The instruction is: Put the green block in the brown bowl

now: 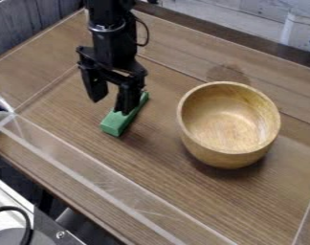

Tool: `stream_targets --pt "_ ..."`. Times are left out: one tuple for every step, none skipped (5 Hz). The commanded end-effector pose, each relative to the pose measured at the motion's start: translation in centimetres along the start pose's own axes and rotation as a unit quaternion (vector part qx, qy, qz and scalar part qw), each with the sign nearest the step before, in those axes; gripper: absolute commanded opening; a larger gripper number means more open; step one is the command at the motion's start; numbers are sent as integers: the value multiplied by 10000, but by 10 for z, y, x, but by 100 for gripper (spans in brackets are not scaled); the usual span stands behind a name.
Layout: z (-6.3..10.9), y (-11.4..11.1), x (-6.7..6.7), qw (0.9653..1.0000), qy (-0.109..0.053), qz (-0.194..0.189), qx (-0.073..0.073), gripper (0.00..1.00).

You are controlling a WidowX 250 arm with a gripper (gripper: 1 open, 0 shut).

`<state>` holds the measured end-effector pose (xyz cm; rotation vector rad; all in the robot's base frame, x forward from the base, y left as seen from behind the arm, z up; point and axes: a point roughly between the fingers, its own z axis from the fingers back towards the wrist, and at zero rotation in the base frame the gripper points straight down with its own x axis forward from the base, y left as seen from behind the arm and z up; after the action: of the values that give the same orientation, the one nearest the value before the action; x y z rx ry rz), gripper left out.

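Observation:
The green block (pixel 118 120) lies flat on the wooden tabletop, left of the brown bowl (pixel 230 122), its middle partly hidden behind my right finger. My gripper (pixel 110 94) hangs straight down just above the block's middle, open, with one finger (pixel 93 86) to the left and the other (pixel 129 99) over the block. Nothing is held. The bowl stands upright and holds nothing.
A clear low wall (pixel 144 182) runs along the table's front edge, with another clear pane at the left (pixel 5 120). A white and blue object (pixel 298 27) sits at the far right corner.

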<state>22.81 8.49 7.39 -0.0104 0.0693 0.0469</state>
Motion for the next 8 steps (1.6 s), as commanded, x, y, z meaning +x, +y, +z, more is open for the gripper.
stream_targets --pt "9 6 9 9997 -256 53 36 100" --pt "6 8 12 9995 -299 71 23 100" --pt "9 9 14 9993 -374 81 5 100" --pt "15 8 15 9989 -464 79 -8 100" --pt "17 8 16 9985 -529 98 -17 100" --pt "18 9 17 9983 -578 123 -16 100" --pt "19 9 18 9979 -624 142 -8 100" --pt "21 9 17 9976 -674 147 2 100"
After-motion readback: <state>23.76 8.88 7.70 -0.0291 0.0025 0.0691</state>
